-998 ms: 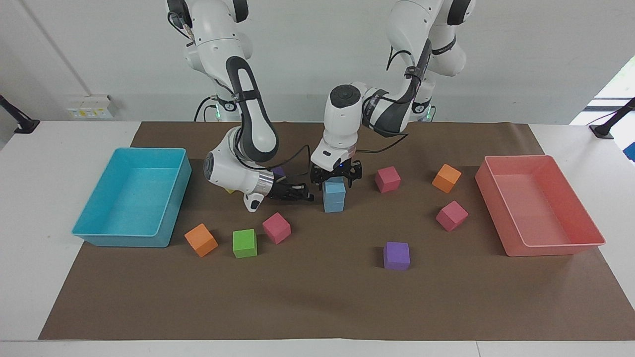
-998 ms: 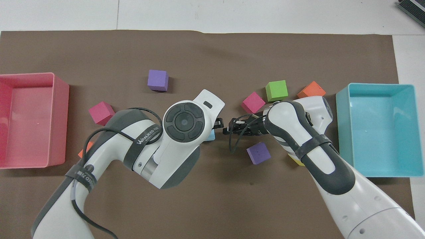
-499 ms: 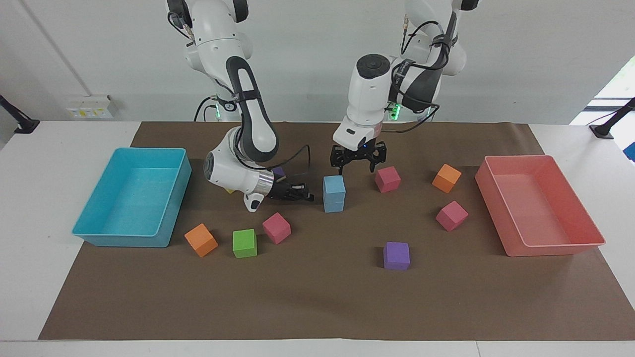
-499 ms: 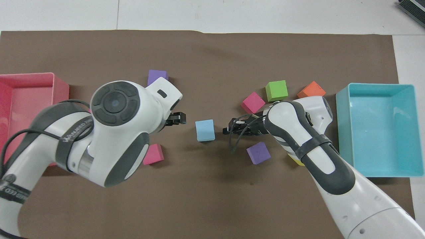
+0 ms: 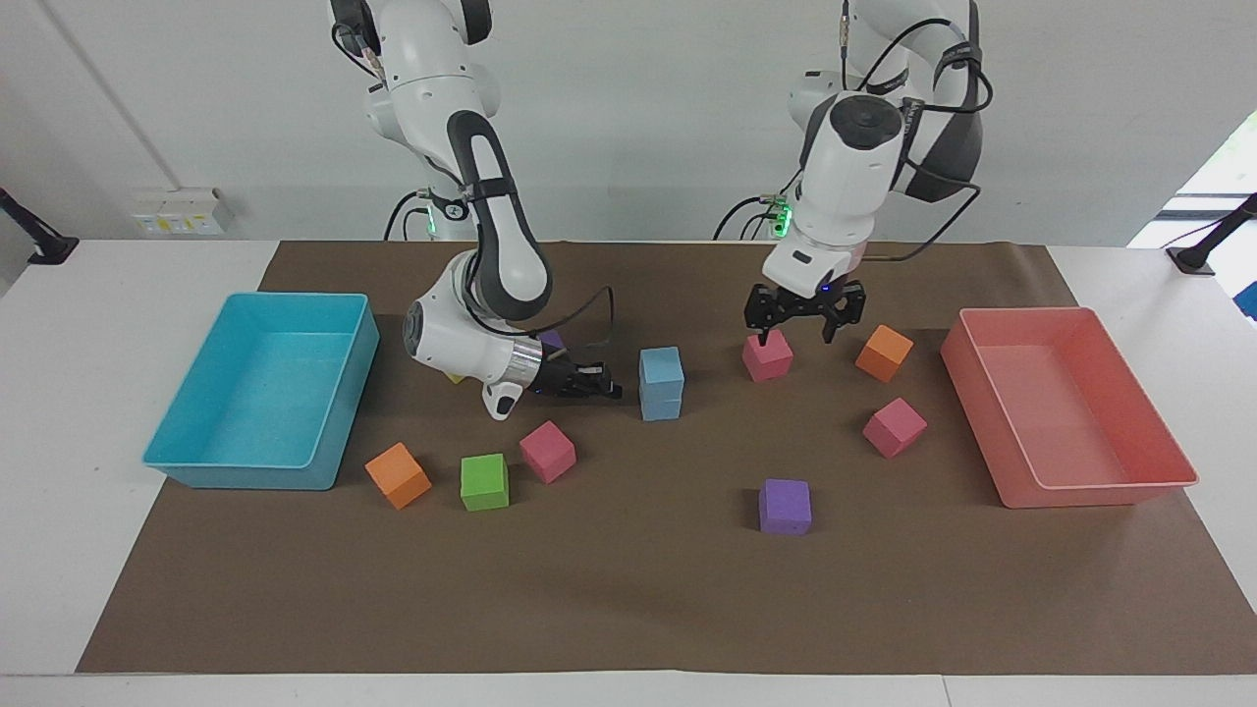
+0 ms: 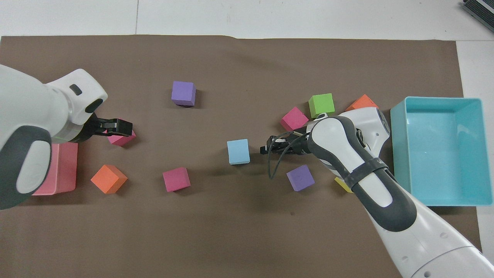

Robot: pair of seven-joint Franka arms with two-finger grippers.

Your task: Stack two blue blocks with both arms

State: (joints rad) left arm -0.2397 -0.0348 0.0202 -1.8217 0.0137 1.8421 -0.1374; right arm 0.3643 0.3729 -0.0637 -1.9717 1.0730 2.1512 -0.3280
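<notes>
White bench (image 5: 59, 393) w/ brown paper mat (image 5: 628, 609). Right gripper (image 5: 601, 385), fingers closed, empty, hangs low just beside the two light sky-blue foam cubes (image 5: 661, 383), stacked mid-mat. Left gripper (image 5: 803, 316), fingers open, empty, raised over mat between a magenta foam cube (image 5: 767, 355) & an orange foam cube (image 5: 883, 353).
</notes>
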